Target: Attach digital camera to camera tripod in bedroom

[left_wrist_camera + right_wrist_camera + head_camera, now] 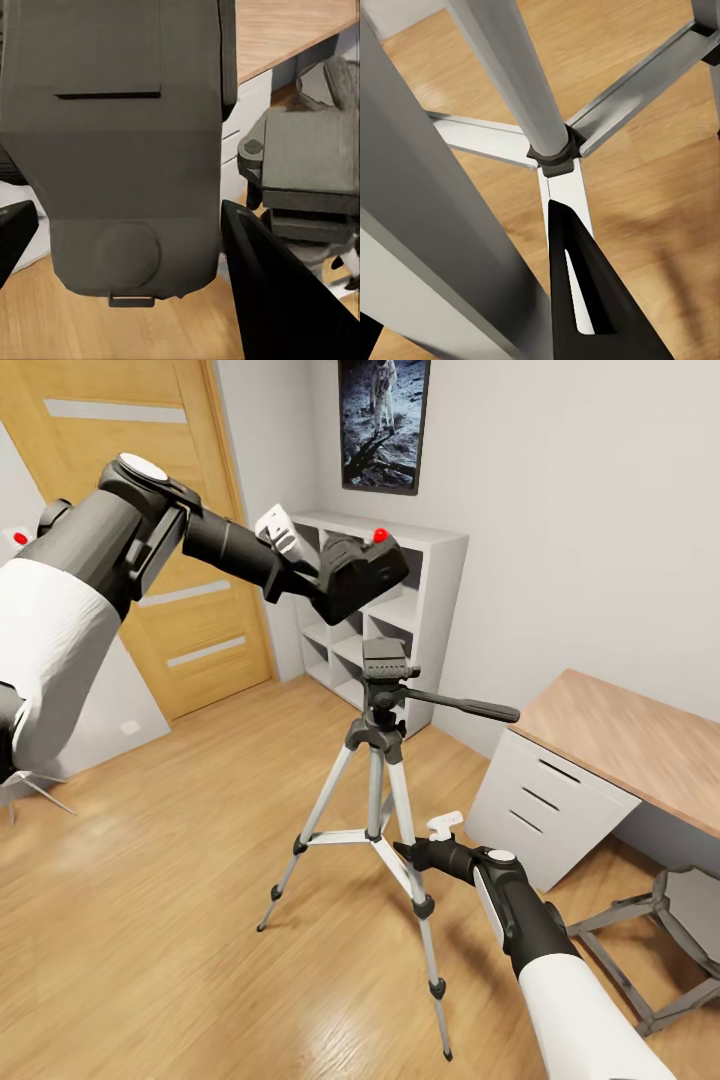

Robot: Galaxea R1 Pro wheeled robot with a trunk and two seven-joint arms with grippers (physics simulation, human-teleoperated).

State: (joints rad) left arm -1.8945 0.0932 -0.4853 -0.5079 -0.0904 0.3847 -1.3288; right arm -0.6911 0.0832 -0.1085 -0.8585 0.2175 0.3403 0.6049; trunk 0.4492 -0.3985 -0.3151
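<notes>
The left gripper [325,575] grasps the camera [362,573], held up and just left of the tripod [383,760] head, which lies below and right of it. The right gripper [412,853] clasps a tripod leg low down, steadying it.

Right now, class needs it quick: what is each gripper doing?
Left gripper: shut on the digital camera, held above the camera tripod.
Right gripper: shut on a tripod leg.
</notes>
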